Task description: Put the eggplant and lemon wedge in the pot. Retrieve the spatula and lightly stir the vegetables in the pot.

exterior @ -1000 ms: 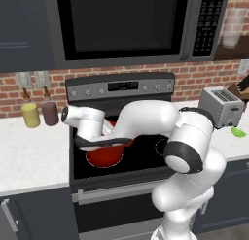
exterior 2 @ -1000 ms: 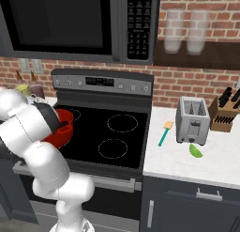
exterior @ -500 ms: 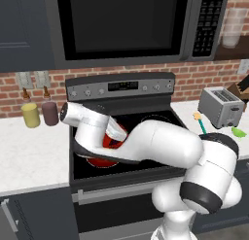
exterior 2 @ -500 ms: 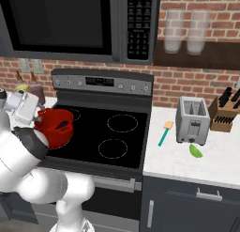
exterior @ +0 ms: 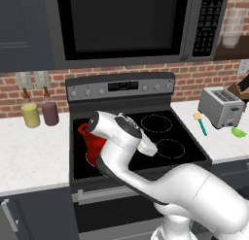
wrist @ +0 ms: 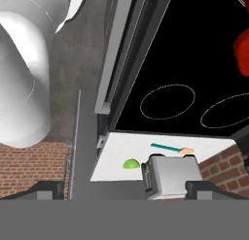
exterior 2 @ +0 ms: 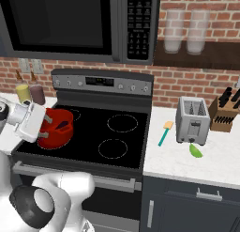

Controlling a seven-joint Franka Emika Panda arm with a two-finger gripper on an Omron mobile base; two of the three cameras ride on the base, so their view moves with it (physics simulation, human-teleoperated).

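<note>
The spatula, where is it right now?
The spatula lies on the white counter right of the stove, just left of the toaster, untouched.

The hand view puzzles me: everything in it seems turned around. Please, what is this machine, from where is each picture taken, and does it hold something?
The machine is a white robot arm on a base that can drive, in a rendered kitchen. Two cameras ride on the base, behind the arm to its left and right. The third sits on the hand and rolls with it, so the room looks turned.

A red pot stands on the stove, and a dark shape inside it seems to be the eggplant. On the counter beside the toaster lie the teal spatula and the green lemon wedge.

The gripper is open, beside the pot, and holds nothing.
</note>
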